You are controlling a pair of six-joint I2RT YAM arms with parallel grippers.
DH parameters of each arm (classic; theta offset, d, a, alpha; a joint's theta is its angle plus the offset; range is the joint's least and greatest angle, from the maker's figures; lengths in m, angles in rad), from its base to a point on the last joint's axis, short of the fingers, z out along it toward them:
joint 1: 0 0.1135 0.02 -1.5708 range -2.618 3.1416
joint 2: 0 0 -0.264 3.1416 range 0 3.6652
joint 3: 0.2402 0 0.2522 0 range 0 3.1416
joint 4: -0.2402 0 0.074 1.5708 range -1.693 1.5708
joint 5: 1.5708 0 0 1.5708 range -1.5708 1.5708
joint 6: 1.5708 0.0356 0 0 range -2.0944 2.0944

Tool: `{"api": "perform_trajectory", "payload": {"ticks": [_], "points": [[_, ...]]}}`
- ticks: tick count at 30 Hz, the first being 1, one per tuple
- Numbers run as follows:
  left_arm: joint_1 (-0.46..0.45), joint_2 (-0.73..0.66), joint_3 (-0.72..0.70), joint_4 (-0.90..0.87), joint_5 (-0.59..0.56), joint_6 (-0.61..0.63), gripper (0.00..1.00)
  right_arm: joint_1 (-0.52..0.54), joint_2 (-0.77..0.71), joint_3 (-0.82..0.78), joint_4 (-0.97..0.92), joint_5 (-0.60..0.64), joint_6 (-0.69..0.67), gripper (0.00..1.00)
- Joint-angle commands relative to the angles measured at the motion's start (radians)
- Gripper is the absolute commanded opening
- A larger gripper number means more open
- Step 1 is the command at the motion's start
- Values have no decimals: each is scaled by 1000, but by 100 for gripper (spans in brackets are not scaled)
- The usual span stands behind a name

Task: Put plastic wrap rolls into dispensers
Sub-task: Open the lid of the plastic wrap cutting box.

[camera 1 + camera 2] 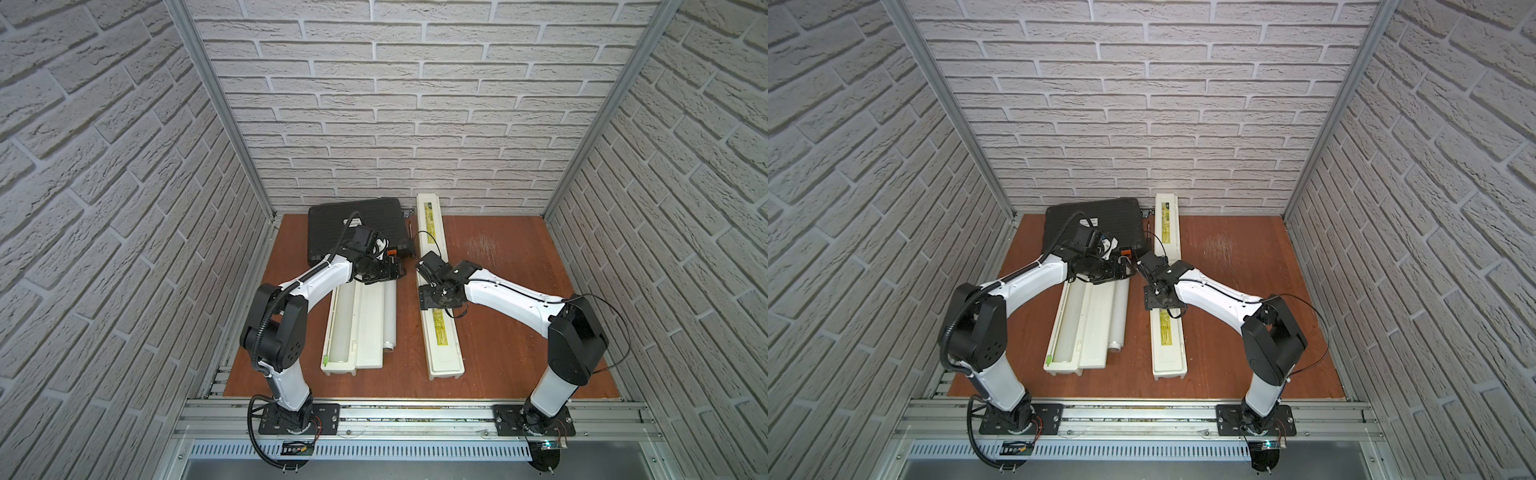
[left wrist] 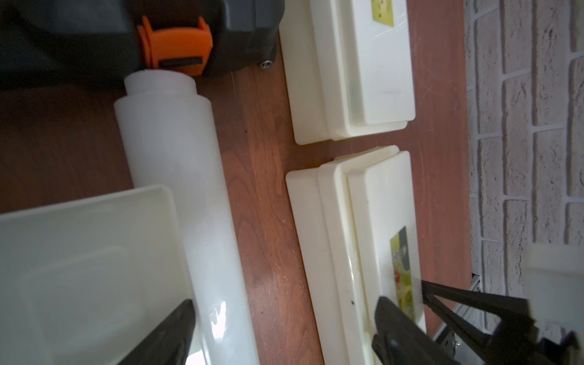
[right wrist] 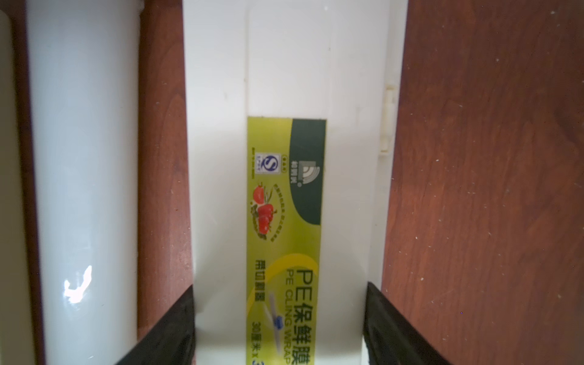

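One plastic wrap roll (image 1: 388, 316) (image 1: 1117, 316) (image 2: 177, 158) (image 3: 85, 158) lies on the table against the flipped-back lid of an open dispenser (image 1: 345, 332) (image 1: 1067, 332) (image 2: 79, 268). My left gripper (image 1: 392, 274) (image 1: 1121, 270) (image 2: 284, 303) hangs open over the roll's far end, one finger beside the roll. A shut dispenser (image 1: 442, 332) (image 1: 1167, 340) (image 2: 341, 252) (image 3: 284, 79) lies to the right. My right gripper (image 1: 430, 282) (image 1: 1156, 280) (image 3: 279, 284) straddles it, fingers against both long sides. Another shut dispenser (image 1: 430, 220) (image 1: 1166, 220) (image 2: 363, 63) lies end to end behind it.
A black case (image 1: 357, 224) (image 1: 1092, 224) with an orange latch (image 2: 177, 44) sits at the back left, just beyond the roll's core stub. Brick-pattern walls enclose three sides. Bare brown tabletop (image 1: 519, 270) stretches to the right of the shut dispensers.
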Motion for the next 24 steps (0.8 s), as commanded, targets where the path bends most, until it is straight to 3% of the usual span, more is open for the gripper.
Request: {"api": "perform_trajectory", "payload": {"ticks": [1, 10, 24], "points": [[-29, 46, 20, -34, -6, 15, 85, -28, -65, -28, 75, -146, -31, 65], [-123, 142, 120, -70, -27, 23, 82, -62, -63, -44, 120, -247, -66, 62], [-164, 205, 241, -180, -48, 34, 82, -100, -61, -37, 136, -330, -107, 61]]}}
